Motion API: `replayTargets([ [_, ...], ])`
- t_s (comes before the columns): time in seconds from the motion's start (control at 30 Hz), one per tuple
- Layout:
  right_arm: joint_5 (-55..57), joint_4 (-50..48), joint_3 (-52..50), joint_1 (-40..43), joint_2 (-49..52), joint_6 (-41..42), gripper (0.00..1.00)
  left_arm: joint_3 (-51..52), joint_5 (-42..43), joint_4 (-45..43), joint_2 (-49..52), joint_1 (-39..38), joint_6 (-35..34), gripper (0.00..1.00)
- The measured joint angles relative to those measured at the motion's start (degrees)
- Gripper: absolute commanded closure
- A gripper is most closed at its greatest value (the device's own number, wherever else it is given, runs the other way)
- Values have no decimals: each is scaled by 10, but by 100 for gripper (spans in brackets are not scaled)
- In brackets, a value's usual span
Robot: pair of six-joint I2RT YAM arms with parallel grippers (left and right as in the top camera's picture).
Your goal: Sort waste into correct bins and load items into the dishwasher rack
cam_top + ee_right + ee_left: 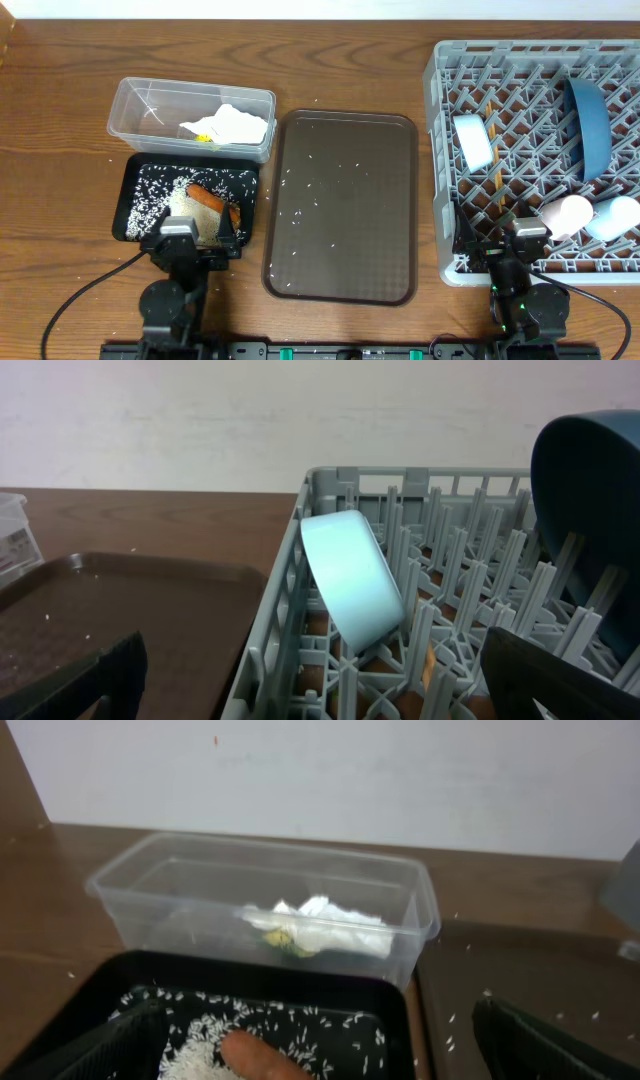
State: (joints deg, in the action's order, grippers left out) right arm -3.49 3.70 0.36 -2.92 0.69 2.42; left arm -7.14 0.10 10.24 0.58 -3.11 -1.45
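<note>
The clear tub holds crumpled white paper and a yellow-green wrapper. The black tray holds white rice, an orange carrot and a brown lump. My left gripper is open and empty over the tray's front edge, and the carrot lies in the tray, well below its fingers. The grey rack holds a light blue cup, the dark blue plate, a pink cup, a white bowl and chopsticks. My right gripper is open and empty at the rack's front-left corner.
A large brown serving tray with scattered rice grains lies between the bins and the rack. It also shows in the right wrist view, left of the rack wall. Bare wooden table lies to the left of the bins.
</note>
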Motion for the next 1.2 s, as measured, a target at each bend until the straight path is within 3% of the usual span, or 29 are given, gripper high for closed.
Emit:
replayTargets([
  [0.2, 0, 0, 0, 0, 0, 0, 1, 50, 4, -70, 0, 0, 0, 2],
  [1.2, 0, 0, 0, 0, 0, 0, 1, 52, 9, -73, 0, 0, 0, 2],
])
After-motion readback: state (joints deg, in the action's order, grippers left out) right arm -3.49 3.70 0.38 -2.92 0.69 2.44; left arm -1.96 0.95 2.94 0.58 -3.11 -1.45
